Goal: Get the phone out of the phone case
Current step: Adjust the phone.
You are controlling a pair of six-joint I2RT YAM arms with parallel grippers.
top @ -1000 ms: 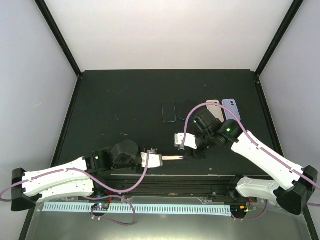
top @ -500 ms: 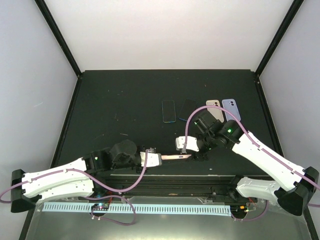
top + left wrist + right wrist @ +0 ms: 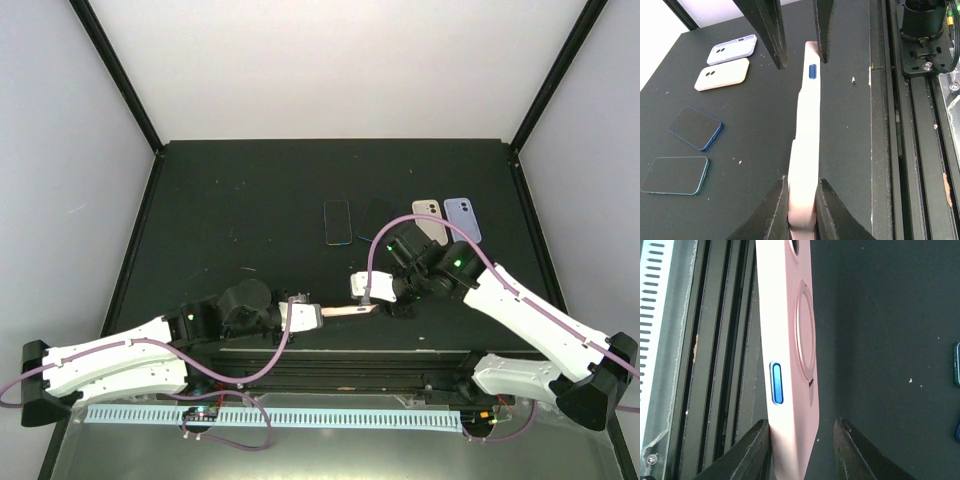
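Observation:
A pink phone case (image 3: 807, 125) is held edge-on above the table's near edge, its blue side button (image 3: 812, 71) facing up. The phone sits inside it, and little of it shows. My left gripper (image 3: 802, 185) is shut on the case's near end, both fingers pressed against its faces. My right gripper (image 3: 802, 432) straddles the far end of the pink case (image 3: 787, 340). It stands open: the left finger touches the case and the right finger is a gap away. In the top view the case (image 3: 350, 311) spans between the left gripper (image 3: 322, 318) and the right gripper (image 3: 378, 308).
Two bare phones, one teal-edged (image 3: 337, 221) and one dark (image 3: 378, 215), lie flat mid-table. A beige case (image 3: 428, 218) and a lavender case (image 3: 462, 217) lie to their right. A black metal rail (image 3: 920, 125) runs along the near edge, just beside the held case.
The right gripper's jaws have narrowed around the far end of the pink case. The left gripper keeps its hold, and the case has barely shifted.

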